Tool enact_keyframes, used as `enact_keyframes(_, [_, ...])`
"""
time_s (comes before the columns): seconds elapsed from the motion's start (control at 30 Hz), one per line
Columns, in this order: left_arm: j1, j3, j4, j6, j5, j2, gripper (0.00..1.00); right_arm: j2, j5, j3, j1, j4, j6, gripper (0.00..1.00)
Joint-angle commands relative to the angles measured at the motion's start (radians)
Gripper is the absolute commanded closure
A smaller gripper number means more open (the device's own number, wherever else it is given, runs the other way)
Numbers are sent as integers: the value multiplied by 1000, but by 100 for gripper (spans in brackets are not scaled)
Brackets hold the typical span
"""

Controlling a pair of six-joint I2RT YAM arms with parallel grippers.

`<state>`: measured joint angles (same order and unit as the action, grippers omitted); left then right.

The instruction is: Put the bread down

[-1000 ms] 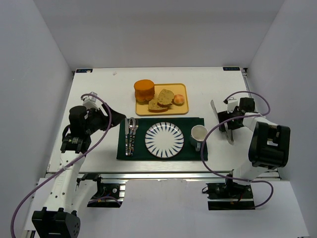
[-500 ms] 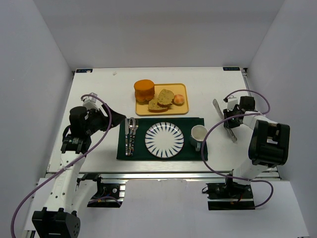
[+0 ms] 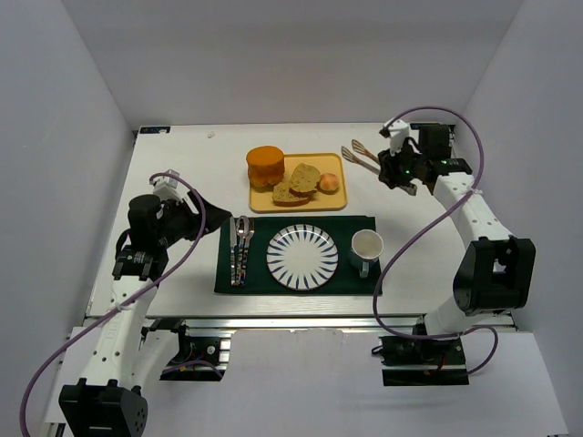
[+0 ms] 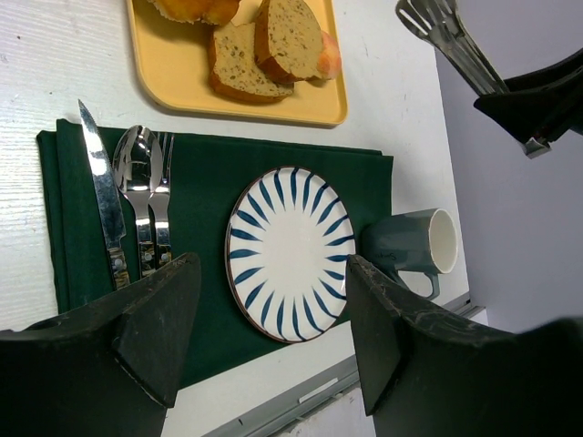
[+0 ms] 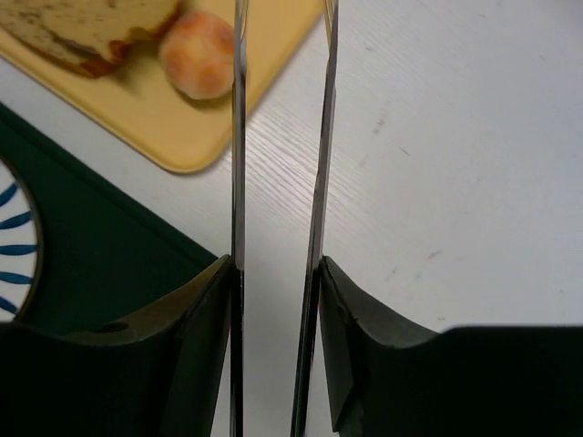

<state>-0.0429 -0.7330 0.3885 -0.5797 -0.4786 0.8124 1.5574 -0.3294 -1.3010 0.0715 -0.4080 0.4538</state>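
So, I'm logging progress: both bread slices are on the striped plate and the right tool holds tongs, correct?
Not quite. Both bread slices lie on the yellow tray, not the striped plate, which is bare; the top view shows it. The right tool does hold the tongs.

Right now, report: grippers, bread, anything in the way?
Left gripper open, holding nothing. Right gripper shut on tongs, right of the tray. Bread: both slices on the tray, not plated. Small ball beside the slices, tongs side.
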Motion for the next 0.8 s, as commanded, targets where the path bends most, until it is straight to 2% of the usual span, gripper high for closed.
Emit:
enact_keyframes(0.0, [0, -29, 1, 11, -2, -16, 26, 30, -13, -53, 60, -58, 14, 54])
enact_keyframes(0.33, [-2, -14, 13, 1, 6, -44, 26, 81, 1, -147, 203, -106, 86, 54])
enact_keyframes(0.57, [-2, -19, 20, 3, 11, -42, 26, 35, 45, -70, 356, -109, 195, 52])
enact_keyframes(0.77, [-2, -11, 21, 3, 9, -47, 26, 39, 108, -44, 404, -81, 218, 51])
